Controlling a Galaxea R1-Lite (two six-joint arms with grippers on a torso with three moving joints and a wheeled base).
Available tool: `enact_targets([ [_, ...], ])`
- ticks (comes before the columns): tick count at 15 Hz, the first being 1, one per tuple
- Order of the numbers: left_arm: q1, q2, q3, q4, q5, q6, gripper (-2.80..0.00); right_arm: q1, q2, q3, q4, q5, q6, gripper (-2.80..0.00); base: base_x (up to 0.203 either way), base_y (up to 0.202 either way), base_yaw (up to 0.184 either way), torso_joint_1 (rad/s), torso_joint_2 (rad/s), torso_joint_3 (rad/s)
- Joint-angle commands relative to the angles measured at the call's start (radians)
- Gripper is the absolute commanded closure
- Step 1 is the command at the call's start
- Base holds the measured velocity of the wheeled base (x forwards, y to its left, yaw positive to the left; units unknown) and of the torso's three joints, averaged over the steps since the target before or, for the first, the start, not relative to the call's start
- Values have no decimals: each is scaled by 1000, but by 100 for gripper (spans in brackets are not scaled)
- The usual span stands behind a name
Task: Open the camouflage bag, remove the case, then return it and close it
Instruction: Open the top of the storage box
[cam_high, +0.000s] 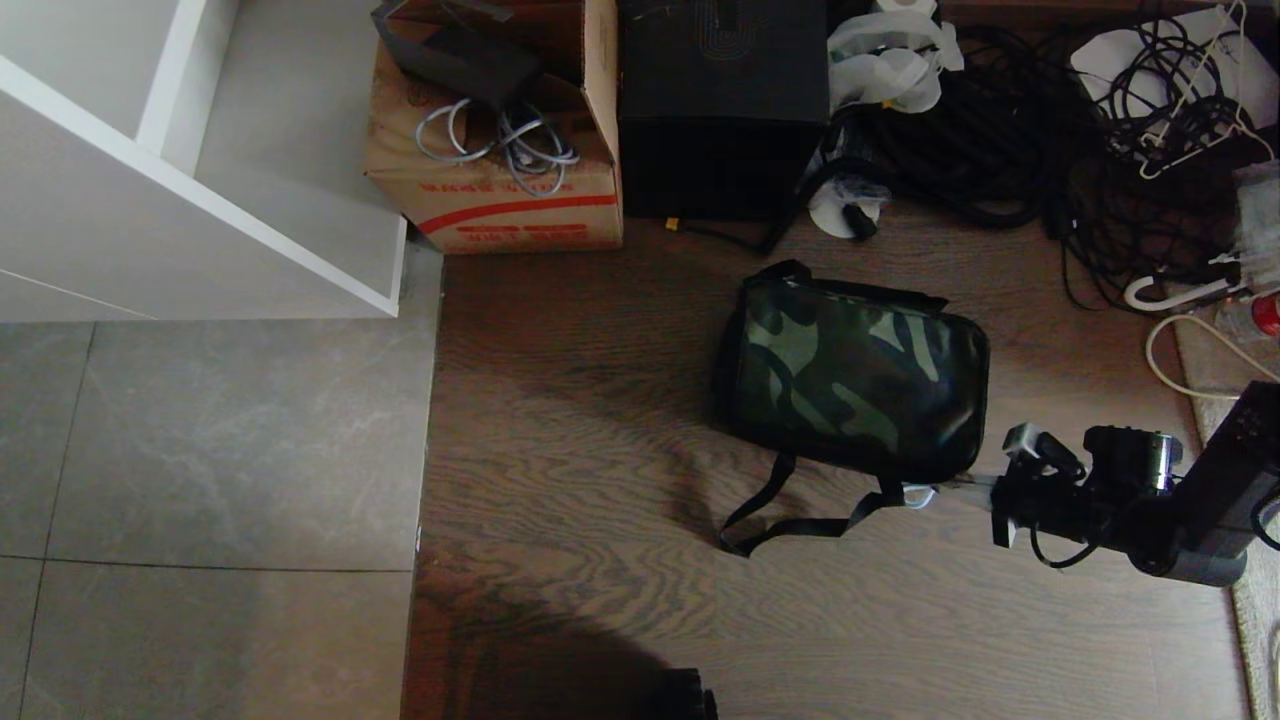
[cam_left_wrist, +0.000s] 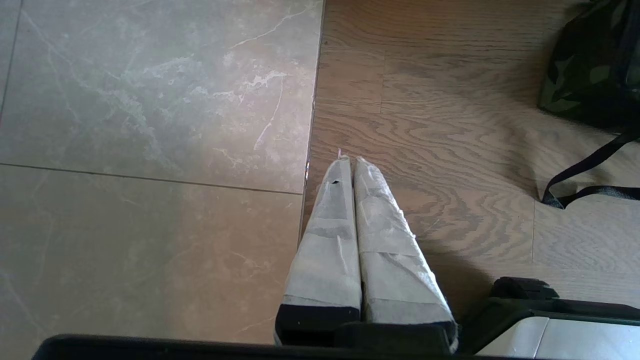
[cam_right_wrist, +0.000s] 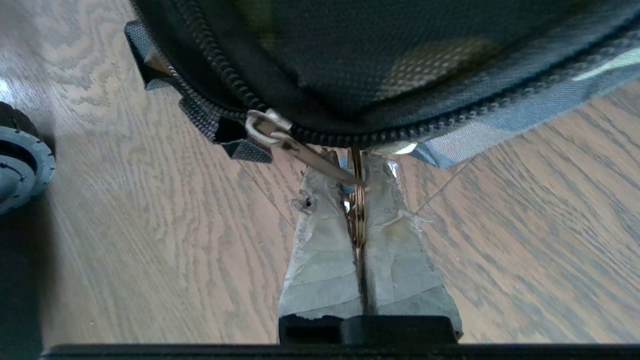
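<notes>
The opening step is in hand. The right claw (cam_right_wrist: 357, 200) is clamped tight on the metal ring (cam_right_wrist: 356, 210) hanging from the zip pull (cam_right_wrist: 280, 137), just ahead of its tips, at the near corner of the camouflage bag (cam_high: 860, 375). The bag is partly unzipped; the case is not seen. Next, the ring probably needs to be drawn along the zip. The left claw (cam_left_wrist: 350, 165), pressed together and empty, is parked well aside.

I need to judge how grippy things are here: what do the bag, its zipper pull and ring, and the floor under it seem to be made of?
The bag looks like woven synthetic cloth with a slight sheen; its weave shows up close. The zipper pull and ring, pinched by the right gripper, look like bright metal, shiny and thin. The floor looks like matte wood-grain plank, real or laminate unclear.
</notes>
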Motion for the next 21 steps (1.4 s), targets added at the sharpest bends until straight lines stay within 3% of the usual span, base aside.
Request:
enact_targets([
  [1,0,0,9,-1,0,0,0,-18,-44,25,11,6,-5,0,0,0,0,0,0,0],
  [10,0,0,10,-1,0,0,0,-105,-171,99,106,6,-10,0,0,0,0,0,0,0],
  [18,0,0,11,0,0,0,0,-155,-171,3,168,6,-5,0,0,0,0,0,0,0],
  [21,0,0,10,-1,0,0,0,-159,-162,-59,172,5,73,0,0,0,0,0,0,0],
])
